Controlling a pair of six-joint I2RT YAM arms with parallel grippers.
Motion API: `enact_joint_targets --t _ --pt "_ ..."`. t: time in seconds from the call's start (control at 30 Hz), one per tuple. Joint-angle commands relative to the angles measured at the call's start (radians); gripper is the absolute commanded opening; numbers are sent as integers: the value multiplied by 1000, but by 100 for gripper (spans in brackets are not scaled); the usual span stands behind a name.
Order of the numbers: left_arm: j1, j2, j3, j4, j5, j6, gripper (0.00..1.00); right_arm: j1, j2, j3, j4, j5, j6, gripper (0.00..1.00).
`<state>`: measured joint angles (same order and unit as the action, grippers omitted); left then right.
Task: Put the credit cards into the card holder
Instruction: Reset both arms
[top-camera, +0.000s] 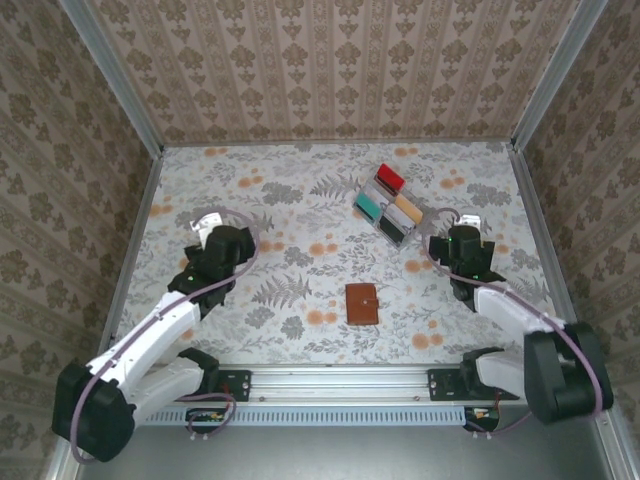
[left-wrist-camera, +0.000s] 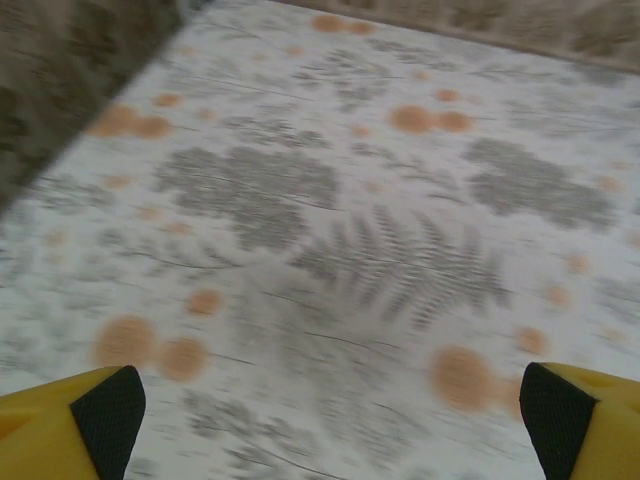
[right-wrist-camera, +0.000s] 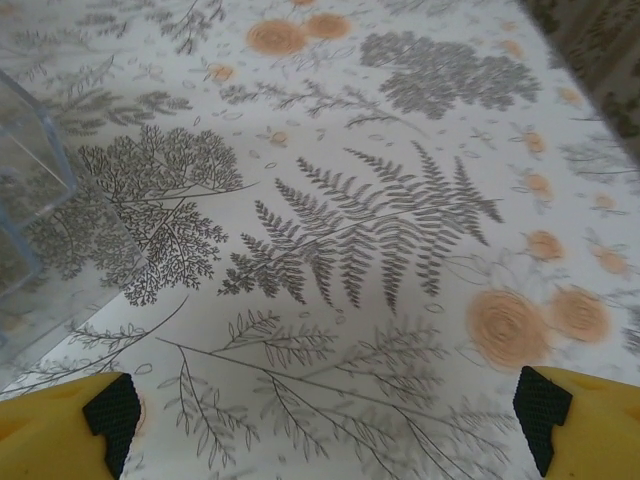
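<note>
Left gripper (left-wrist-camera: 330, 425) and right gripper (right-wrist-camera: 325, 425) both gape wide, holding nothing. Card holder (top-camera: 361, 303) lies closed near the front edge of the table (top-camera: 300, 180), between the arms, bare surface all round it. Clear rack (top-camera: 390, 205) sits farther back.

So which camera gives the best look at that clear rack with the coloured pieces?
The top external view: the whole rack sits there, coloured pieces and all. The right wrist view catches just a clear plastic corner at its left edge, likely the same rack. The left wrist view faces flowered tabletop.
</note>
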<state>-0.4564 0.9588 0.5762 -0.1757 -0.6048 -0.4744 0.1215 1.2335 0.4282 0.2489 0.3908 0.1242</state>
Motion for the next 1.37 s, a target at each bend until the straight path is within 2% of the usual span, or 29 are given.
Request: enact_joint_targets --t 0.0,0.03,0.13,0.23,0.27,0.37,0.5,0.6,0.67,0.7,0.73,0.8,0.87,0.9,0.97,1.0,1.33 --pt "103 5 -78 213 -42 267 100 -23 92 26 281 -79 -69 100" --pt "133 22 -105 279 -21 298 100 -27 121 34 320 -87 -83 100" --pt "210 84 -73 273 54 290 100 -69 201 0 494 -148 -70 100" --pt "225 154 -64 364 60 379 100 -76 316 -62 719 -156 -71 100" --pt "226 172 -86 427 63 409 100 -75 291 -63 675 -164 -67 100" --pt "250 256 -170 678 118 479 100 -77 287 -100 743 -119 -46 100" --pt "266 392 -198 899 212 566 100 -80 291 -53 662 -104 -38 100" --pt "282 465 -189 978 294 607 100 -70 295 -48 656 -91 -46 100" --pt "317 543 -206 1116 307 593 100 -70 293 -48 655 -91 -47 100" --pt "351 511 -203 1038 369 543 100 -69 293 -48 656 -90 -47 100" --pt "385 520 -220 1063 408 518 99 -69 293 -48 655 -91 -46 100" --pt "434 614 -265 1272 410 483 100 -69 292 -48 654 -91 -47 100" --pt "438 560 -218 1082 430 459 100 -69 292 -48 655 -91 -47 100" --pt "427 594 -203 1127 421 493 100 -68 294 -48 656 -91 -47 100" --pt "413 577 -189 1056 401 484 100 -68 293 -49 656 -90 -47 100" --pt "411 587 -193 1094 396 495 100 -68 293 -48 655 -90 -47 100" --pt "398 577 -192 1075 388 500 100 -68 294 -48 655 -91 -48 100"
